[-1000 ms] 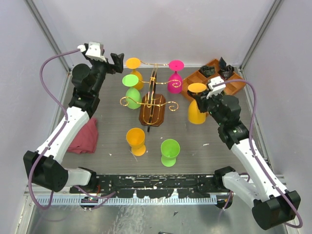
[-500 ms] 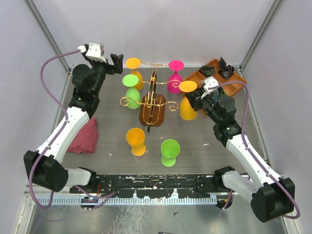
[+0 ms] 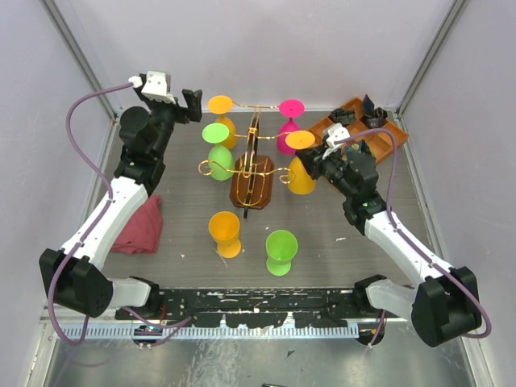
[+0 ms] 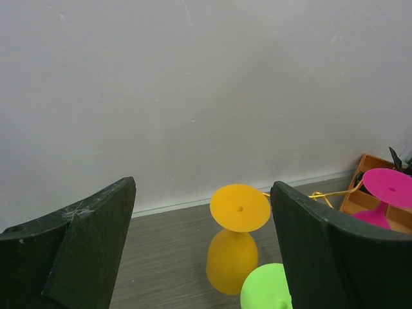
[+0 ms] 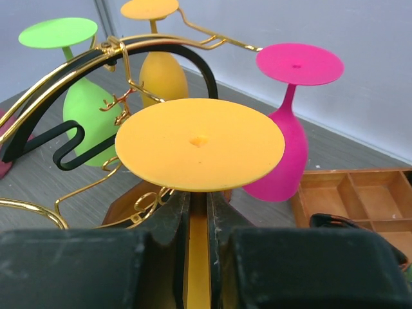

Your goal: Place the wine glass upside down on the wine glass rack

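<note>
Grey wood-grain desk [image 3: 185, 226] walled by pale panels, seen from above.

**Task items.** The wine glass rack [image 3: 251, 184], with its dark brown base and gold wire arms, stands mid-desk. The right tool [image 3: 313, 167] holds the orange wine glass [image 3: 301, 173] upside down, foot uppermost, just right of the rack and beside its right-hand scroll. Whether glass and wire touch cannot be told from this view.

**Right wrist view.** The right tool [image 5: 197, 212] is closed on the stem of the orange wine glass [image 5: 199, 143]. The bowl is hidden behind the fingers [image 5: 77, 270]. The foot overlaps the rack [image 5: 193, 58], so any contact underneath is concealed. Only this view shows the grip.

**Left arm.** The left tool [image 3: 192, 103] is raised near the back wall. The left wrist view shows the left tool [image 4: 203, 187] wide apart and holding nothing.

**Hung glasses.** The pink glass [image 3: 289, 133], hanging green glass [image 3: 219, 157] and hanging orange glass [image 3: 222, 113] are inverted on the wire arms. The left wrist view crops the green one [image 4: 267, 290] at its lower edge.

**Other items.** The standing orange glass [image 3: 226, 232] and standing green glass [image 3: 281, 250] rest on the near desk, and appear in the top view alone. The red cloth [image 3: 139, 226] is partly covered by the left arm. The orange compartment tray [image 3: 379, 141] is partly covered by the right arm, and its dark contents are indistinct.
</note>
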